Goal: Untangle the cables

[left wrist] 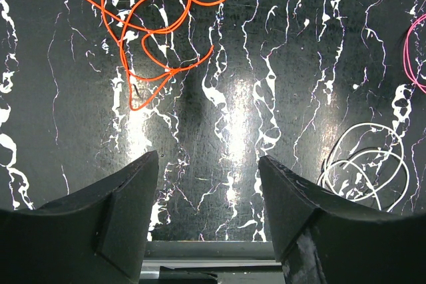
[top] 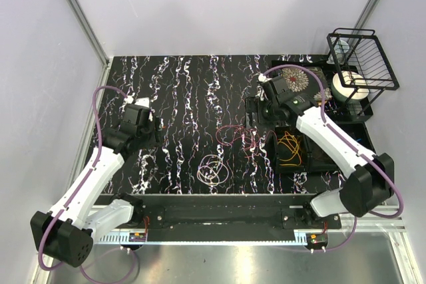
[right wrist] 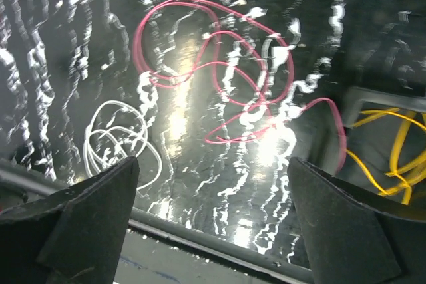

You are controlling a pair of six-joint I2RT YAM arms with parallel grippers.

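Glossy black veined tabletop (top: 186,91); wiry loops: red cable (right wrist: 219,64), pale cable (left wrist: 365,162), orange cable (left wrist: 172,71).

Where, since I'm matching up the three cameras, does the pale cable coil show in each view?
Top external: pale cable coil, just below centre.
Left wrist: the coil at lower right.
Right wrist: the coil at lower left.
Shared landmark: red cable, close by the coil in every view; cut off by the right edge in left wrist, upper centre in right wrist.
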